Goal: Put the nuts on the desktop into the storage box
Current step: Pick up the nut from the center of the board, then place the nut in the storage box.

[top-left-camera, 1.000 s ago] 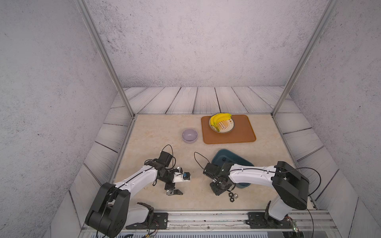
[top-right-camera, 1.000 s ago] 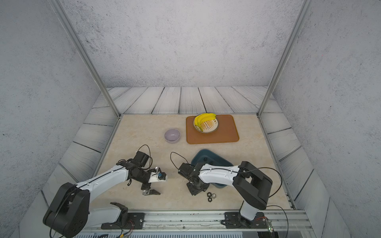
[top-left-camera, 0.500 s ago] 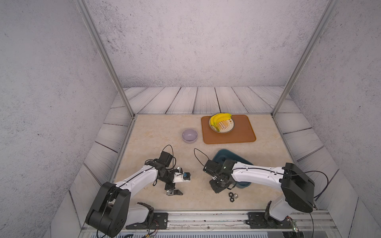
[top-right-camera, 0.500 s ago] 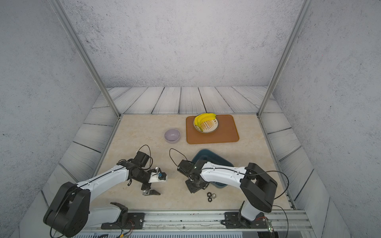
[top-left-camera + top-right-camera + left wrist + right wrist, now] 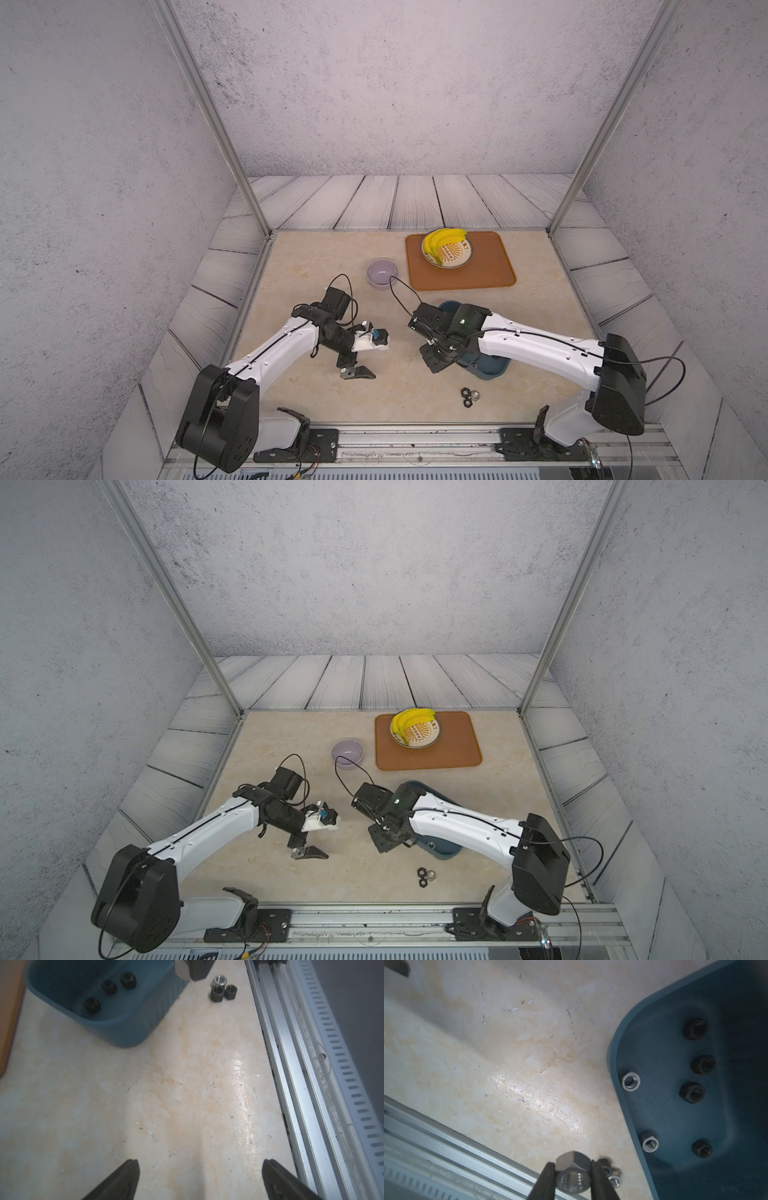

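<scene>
My right gripper (image 5: 572, 1164) is shut on a silver nut (image 5: 572, 1176), held above the desktop (image 5: 324, 270) just left of the storage box (image 5: 492, 370). In a top view it (image 5: 384, 843) hovers at the box's near-left corner (image 5: 440, 850). The teal box (image 5: 675, 1105) holds several nuts, black and silver. Three nuts (image 5: 469, 397) lie together on the desktop near the front rail, and they also show in the left wrist view (image 5: 221, 989) and another top view (image 5: 426, 877). My left gripper (image 5: 365, 359) stands open and empty, low over bare desktop (image 5: 200, 1160).
A lilac bowl (image 5: 382, 272) sits behind the arms. At the back right, an orange-brown tray (image 5: 478, 276) carries a plate with bananas (image 5: 446, 245). A metal rail (image 5: 415, 436) runs along the front edge, close to the three loose nuts.
The right gripper has narrowed slightly on the silver nut and shifted a little away from the front rail with it. The left arm has risen a little and shifted slightly.
</scene>
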### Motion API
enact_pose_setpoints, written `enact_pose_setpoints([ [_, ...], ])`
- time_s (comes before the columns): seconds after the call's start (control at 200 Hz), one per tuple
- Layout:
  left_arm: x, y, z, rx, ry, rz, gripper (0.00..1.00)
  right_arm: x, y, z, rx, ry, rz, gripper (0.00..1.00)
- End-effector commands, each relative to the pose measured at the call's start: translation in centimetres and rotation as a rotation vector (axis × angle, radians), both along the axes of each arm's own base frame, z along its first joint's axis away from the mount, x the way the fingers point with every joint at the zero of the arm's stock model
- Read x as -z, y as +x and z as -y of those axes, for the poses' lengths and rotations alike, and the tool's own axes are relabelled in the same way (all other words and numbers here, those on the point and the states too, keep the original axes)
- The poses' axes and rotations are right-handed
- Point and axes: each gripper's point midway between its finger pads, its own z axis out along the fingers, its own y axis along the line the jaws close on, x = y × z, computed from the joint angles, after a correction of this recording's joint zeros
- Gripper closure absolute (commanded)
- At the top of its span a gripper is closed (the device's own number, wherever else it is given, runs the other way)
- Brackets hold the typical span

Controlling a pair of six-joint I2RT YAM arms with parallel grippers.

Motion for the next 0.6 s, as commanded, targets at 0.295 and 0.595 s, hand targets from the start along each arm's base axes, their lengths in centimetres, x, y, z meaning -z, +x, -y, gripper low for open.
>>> enact_pose_setpoints([
  [0.295,-8.1,3.0,4.6,-0.013,-0.244,-0.087,0.02,-3.6,3.3,5.3,0.084,-0.040,0.068,0.68],
  [0.595,-8.5,4.2,7.5,0.015,-0.261,-0.101,0.02,-1.3,5.4,11.6,0.250,-0.066,0.039,0.68],
])
